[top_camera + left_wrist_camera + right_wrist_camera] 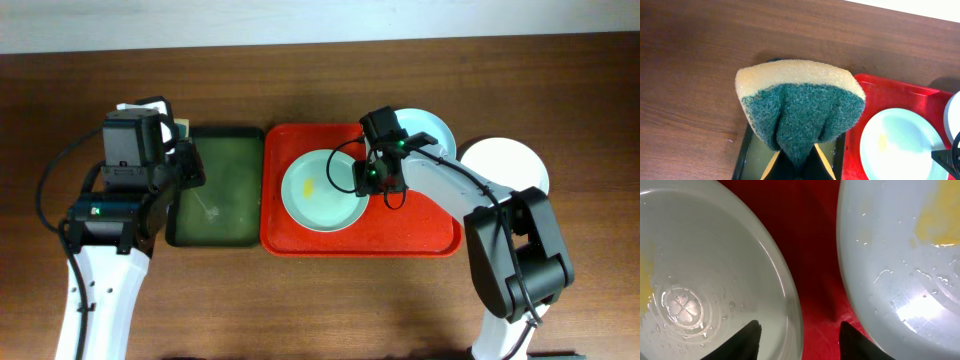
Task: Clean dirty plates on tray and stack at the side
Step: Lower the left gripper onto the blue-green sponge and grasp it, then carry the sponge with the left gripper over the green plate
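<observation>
A pale blue-green plate [322, 190] with a yellow smear lies on the red tray [400, 225]. My right gripper [375, 175] is open over this plate's right rim. In the right wrist view the gripper [800, 335] has one finger over the plate [715, 280] and the other over bare tray [815, 255]. A second pale blue plate [428, 130], also smeared yellow [900, 255], sits at the tray's far right corner. A white plate [505, 165] lies on the table to the right of the tray. My left gripper [797, 165] is shut on a yellow and green sponge [800, 105].
A dark green tray [215, 185] with a wet bottom lies just left of the red tray, under the left gripper [185, 170]; it also shows in the left wrist view [757, 155]. Brown table surrounds both trays.
</observation>
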### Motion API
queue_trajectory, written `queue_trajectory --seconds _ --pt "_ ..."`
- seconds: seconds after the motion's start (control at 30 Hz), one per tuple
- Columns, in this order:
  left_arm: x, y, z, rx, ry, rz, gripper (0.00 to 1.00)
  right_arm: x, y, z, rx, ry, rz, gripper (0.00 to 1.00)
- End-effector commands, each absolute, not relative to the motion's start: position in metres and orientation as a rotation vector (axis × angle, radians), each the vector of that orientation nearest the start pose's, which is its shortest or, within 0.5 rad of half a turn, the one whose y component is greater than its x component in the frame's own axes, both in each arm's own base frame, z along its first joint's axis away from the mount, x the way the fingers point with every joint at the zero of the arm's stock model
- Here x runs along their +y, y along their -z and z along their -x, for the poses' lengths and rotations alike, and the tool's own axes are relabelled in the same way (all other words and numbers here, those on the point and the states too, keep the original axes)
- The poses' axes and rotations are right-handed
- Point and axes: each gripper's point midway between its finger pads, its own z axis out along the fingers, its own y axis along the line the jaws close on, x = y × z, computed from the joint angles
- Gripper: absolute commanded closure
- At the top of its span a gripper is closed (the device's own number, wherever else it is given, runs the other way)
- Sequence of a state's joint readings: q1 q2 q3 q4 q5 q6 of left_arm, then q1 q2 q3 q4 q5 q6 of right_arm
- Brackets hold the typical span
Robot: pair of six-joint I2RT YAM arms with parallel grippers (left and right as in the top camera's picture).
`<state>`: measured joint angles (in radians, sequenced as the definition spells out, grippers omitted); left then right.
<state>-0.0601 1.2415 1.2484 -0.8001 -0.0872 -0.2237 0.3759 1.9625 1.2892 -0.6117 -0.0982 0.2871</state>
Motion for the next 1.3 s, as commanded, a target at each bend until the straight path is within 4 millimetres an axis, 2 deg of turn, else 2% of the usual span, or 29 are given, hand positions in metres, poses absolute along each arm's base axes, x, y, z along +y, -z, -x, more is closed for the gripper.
queue_trajectory --seconds 0.0,0.07,0.13,0.2,0.4,0.43,0.5,0.53,0.6,0.63,0.8,0.9,1.0,1.07,1.17,1.27 --pt "-0.005 -0.257 -0.352 2.334 0.012 0.214 1.0 0.173 -0.029 -0.387 2.853 -0.288 0.152 0.56" --pt "-0.005 -0.257 -0.352 2.334 0.012 0.214 1.0 0.173 -0.029 -0.387 2.853 -0.288 0.153 0.68" --pt "-0.005 -0.257 -0.352 2.334 0.012 0.214 1.0 0.173 -0.029 -0.387 2.853 -0.288 0.152 0.9" --pt "-0.005 -0.257 -0.352 2.334 0.012 0.214 1.0 0.173 -0.029 -0.387 2.853 -0.288 0.152 0.95" --pt "-0.005 -0.257 -0.352 2.334 0.012 0.214 1.0 0.173 -0.029 -0.387 2.853 -0.288 0.152 0.95" --pt "-0.005 -0.256 -0.352 2.335 0.012 0.214 1.0 0.173 -0.029 -0.387 2.853 -0.288 0.152 0.85" --pt "-0.005 -0.254 -0.352 2.341 0.011 0.214 1.0 0.173 -0.029 -0.387 2.853 -0.288 0.152 0.82" --pt "-0.005 -0.253 -0.353 2.346 0.01 0.215 1.0 0.173 -0.029 -0.387 2.853 -0.288 0.152 0.82" --pt "-0.005 -0.248 -0.355 2.36 0.007 0.215 1.0 0.173 -0.029 -0.387 2.853 -0.288 0.152 0.92" --pt "-0.005 -0.244 -0.357 2.372 0.005 0.215 1.0 0.173 -0.029 -0.387 2.853 -0.288 0.152 0.96" --pt "-0.006 -0.214 -0.367 2.459 -0.011 0.217 1.0 0.174 -0.029 -0.387 2.855 -0.294 0.132 0.96" --pt "-0.006 -0.192 -0.374 2.515 -0.023 0.217 1.0 0.182 -0.031 -0.383 2.872 -0.379 0.096 0.96" --pt "-0.007 -0.184 -0.381 2.524 -0.024 0.217 1.0 0.193 -0.033 -0.377 2.894 -0.486 0.059 0.96" --pt "0.002 -0.185 -0.386 2.508 -0.091 0.238 1.0 0.198 -0.034 -0.374 2.898 -0.529 0.067 0.96" --pt "0.002 -0.196 -0.396 2.504 -0.093 0.239 1.0 0.197 -0.034 -0.375 2.897 -0.526 0.067 0.96" --pt "0.001 -0.202 -0.407 2.62 -0.118 0.236 1.0 0.197 -0.034 -0.375 2.897 -0.526 0.067 0.96"
